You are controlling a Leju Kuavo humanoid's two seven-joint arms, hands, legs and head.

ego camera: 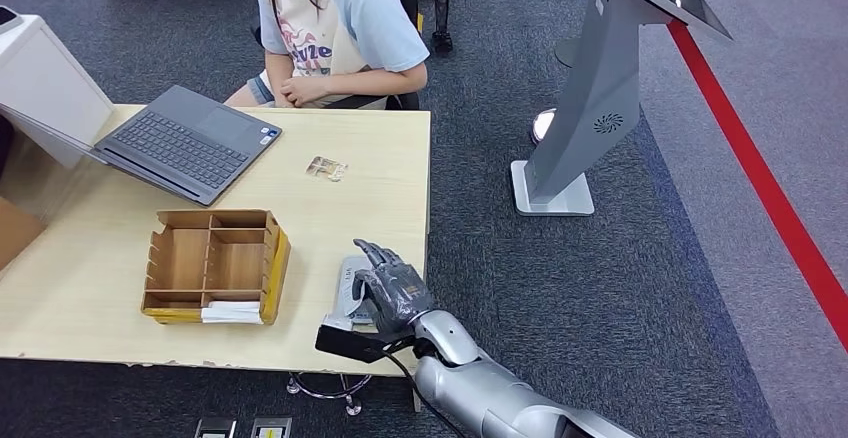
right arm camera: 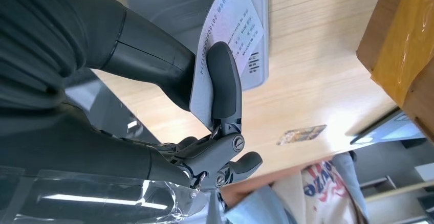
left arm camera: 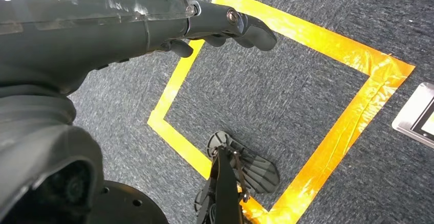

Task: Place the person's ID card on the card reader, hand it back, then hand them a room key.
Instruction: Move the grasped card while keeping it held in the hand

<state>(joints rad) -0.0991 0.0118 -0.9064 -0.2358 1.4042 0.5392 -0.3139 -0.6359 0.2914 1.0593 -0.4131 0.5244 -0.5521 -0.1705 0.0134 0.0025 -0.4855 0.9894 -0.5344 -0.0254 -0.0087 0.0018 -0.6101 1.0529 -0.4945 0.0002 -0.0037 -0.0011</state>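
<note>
Right hand [ego camera: 392, 291] at near-right corner of the wooden counter [ego camera: 380, 173], pinching the ID card [right arm camera: 225, 40] betw. thumb and a finger; other fingers [right arm camera: 245, 163] stretched out, away from the card. In right wrist view the card is a pale card w/ printed text, clamped under the thumb, its free end lying over the card reader [right arm camera: 253, 9]. Whether card touches the reader's face: cannot tell. In head view the reader [ego camera: 350, 280] shows as a grey slab directly under and just left of the hand, mostly covered by it.

Left of the hand, on the counter: wooden organiser box [ego camera: 214, 263] w/ several compartments; white cards [ego camera: 232, 311] lie in its nearest slot. Beyond the hand, toward the far edge: small patterned card [ego camera: 327, 168] lying flat, well apart from the hand. Further left-beyond: open grey laptop [ego camera: 188, 140].

Person [ego camera: 335, 28] seated at the far side of the counter, opposite the hand, own hands together at the counter edge. Right of the hand, off the counter: grey kiosk stand [ego camera: 585, 108] on carpet floor; red floor stripe [ego camera: 760, 178] beyond it.

Left hand [left arm camera: 233, 27] hangs over carpet, holding nothing, fingers loosely bent and apart. Beneath it: orange tape square [left arm camera: 327, 45] on the floor.
</note>
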